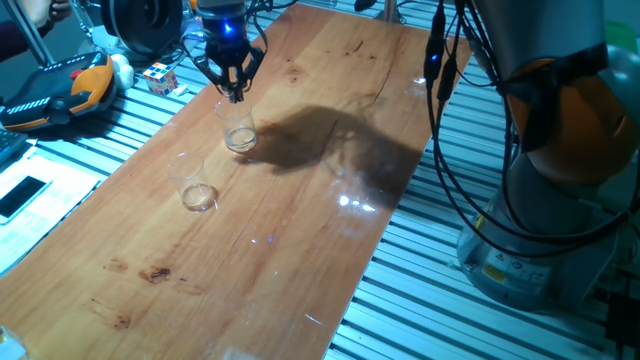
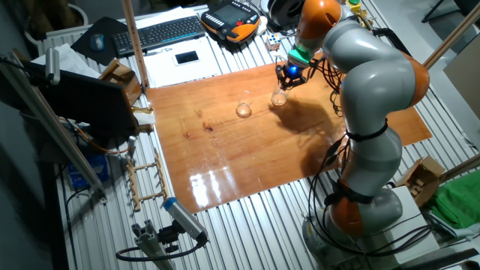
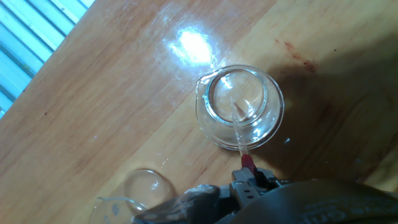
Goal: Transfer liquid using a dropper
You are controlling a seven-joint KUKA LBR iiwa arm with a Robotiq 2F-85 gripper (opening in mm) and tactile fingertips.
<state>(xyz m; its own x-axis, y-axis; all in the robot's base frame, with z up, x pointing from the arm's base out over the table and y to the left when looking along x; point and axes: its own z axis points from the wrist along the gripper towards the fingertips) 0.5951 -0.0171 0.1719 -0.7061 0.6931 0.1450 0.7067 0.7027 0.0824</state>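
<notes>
My gripper (image 1: pixel 235 88) hangs over a small clear cup (image 1: pixel 238 128) near the far left edge of the wooden table (image 1: pixel 300 230). It is shut on the dropper (image 3: pixel 239 134), a thin clear pipette with a pink-red end at the fingers (image 3: pixel 247 177). In the hand view the dropper's tip points down inside the cup (image 3: pixel 267 121). A second clear cup (image 1: pixel 195 185) stands apart from it, nearer the camera; it shows at the bottom left of the hand view (image 3: pixel 146 186). In the other fixed view the gripper (image 2: pixel 289 75) is above the first cup (image 2: pixel 279 97), with the second cup (image 2: pixel 244 110) to its left.
A Rubik's cube (image 1: pixel 160 77), an orange-black pendant (image 1: pixel 60 90) and a phone (image 1: pixel 20 195) lie off the table's left edge. A keyboard (image 2: pixel 161 31) is at the back. The arm's base (image 1: pixel 530 250) stands to the right of the table.
</notes>
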